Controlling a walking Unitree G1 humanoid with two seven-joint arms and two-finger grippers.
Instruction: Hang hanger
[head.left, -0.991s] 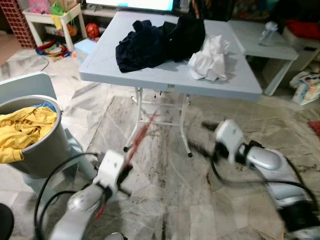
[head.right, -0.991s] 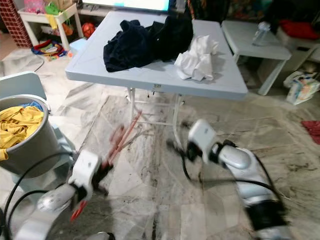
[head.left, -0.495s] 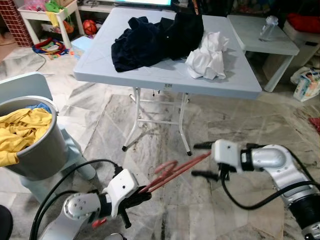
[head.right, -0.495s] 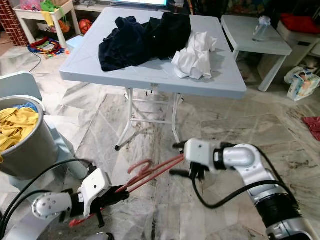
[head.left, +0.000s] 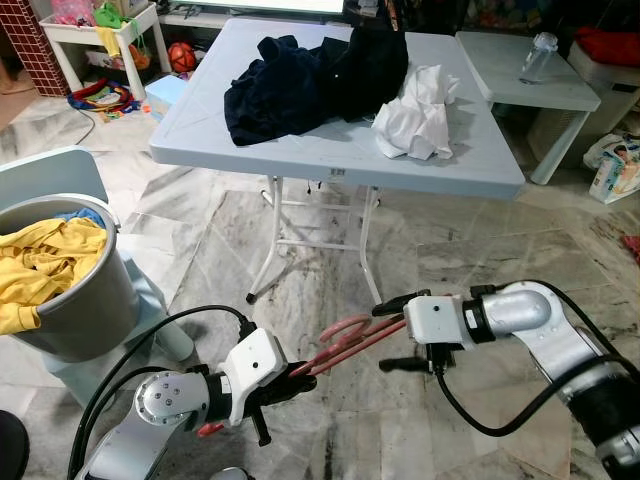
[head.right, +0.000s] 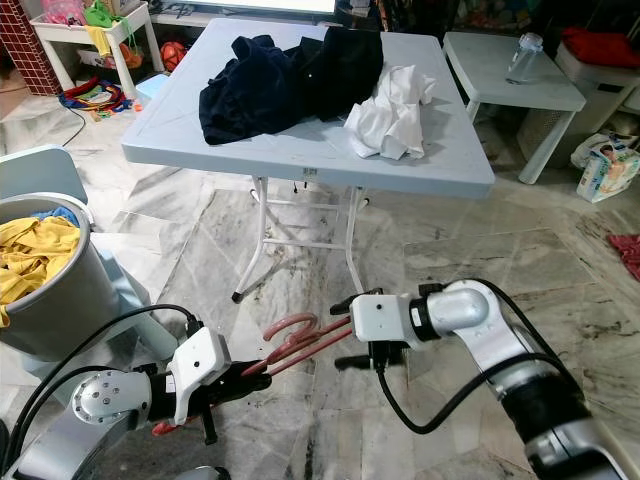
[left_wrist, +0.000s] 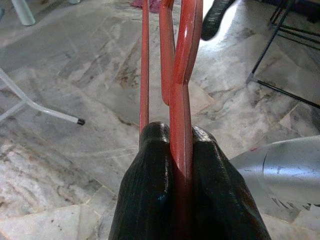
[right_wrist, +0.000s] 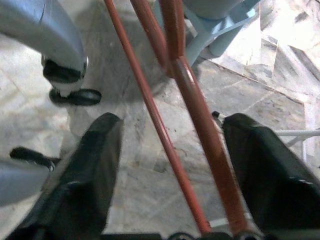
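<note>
Item: red hanger (head.left: 345, 338), held low over the marble floor (head.left: 330, 260), in front of the folding table (head.left: 340, 150).
Left gripper (left_wrist: 172, 150): fingers clamped together on one end of the hanger.
Right gripper (right_wrist: 170, 165): fingers spread apart, the hanger's bars lying between them, not yet pinched.
Done: hanger lifted, offered across.
Left: handover judged unfinished; no rail is seen, hanging not begun.

Silver arms, white wrist blocks, black cables.
</note>
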